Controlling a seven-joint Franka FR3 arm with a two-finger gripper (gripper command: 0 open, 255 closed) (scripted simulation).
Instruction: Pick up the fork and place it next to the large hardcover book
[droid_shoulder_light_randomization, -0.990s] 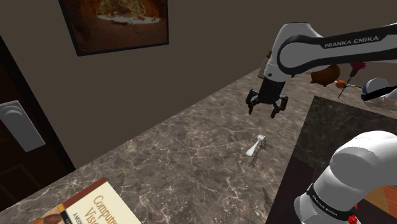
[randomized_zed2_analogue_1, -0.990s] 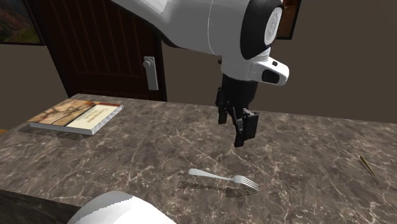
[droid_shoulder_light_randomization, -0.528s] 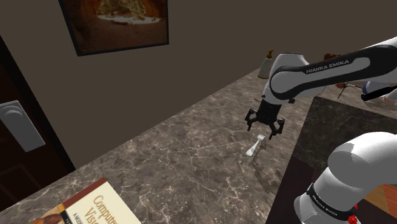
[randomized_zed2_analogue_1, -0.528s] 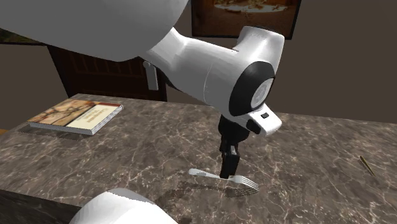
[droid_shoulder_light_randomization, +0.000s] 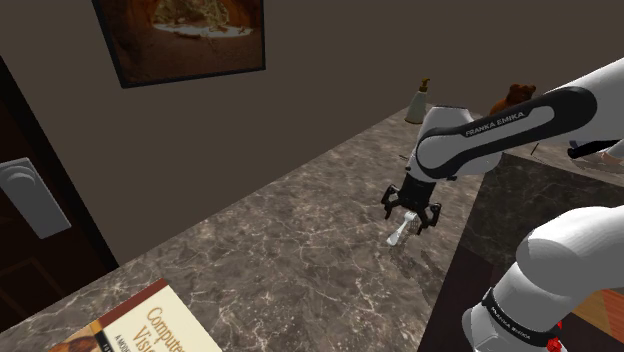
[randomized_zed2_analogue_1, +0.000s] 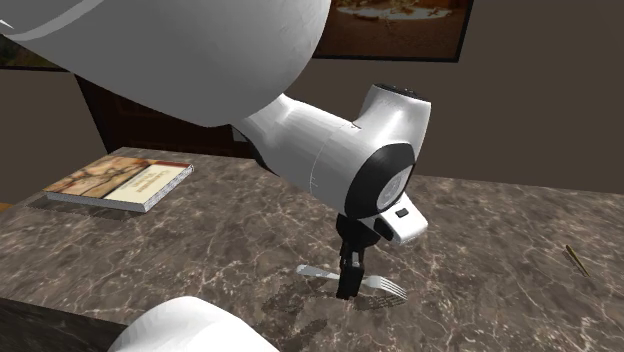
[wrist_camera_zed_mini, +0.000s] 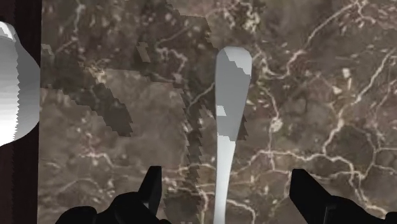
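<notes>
Dark brown marbled bench (droid_shoulder_light_randomization: 270, 235). Flat on it: grey fork (randomized_zed2_analogue_1: 386, 289) mid-surface, book (randomized_zed2_analogue_1: 120, 182) near the corner at the second exterior view's left, well apart from the fork. Thin brown stick (randomized_zed2_analogue_1: 576, 260) near that view's right edge. Pale bottle (droid_shoulder_light_randomization: 417, 101) stands at the far end

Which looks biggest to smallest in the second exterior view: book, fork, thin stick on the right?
1. book
2. fork, partly behind the claw
3. thin stick
The book lies farther back yet looks largest.
</notes>
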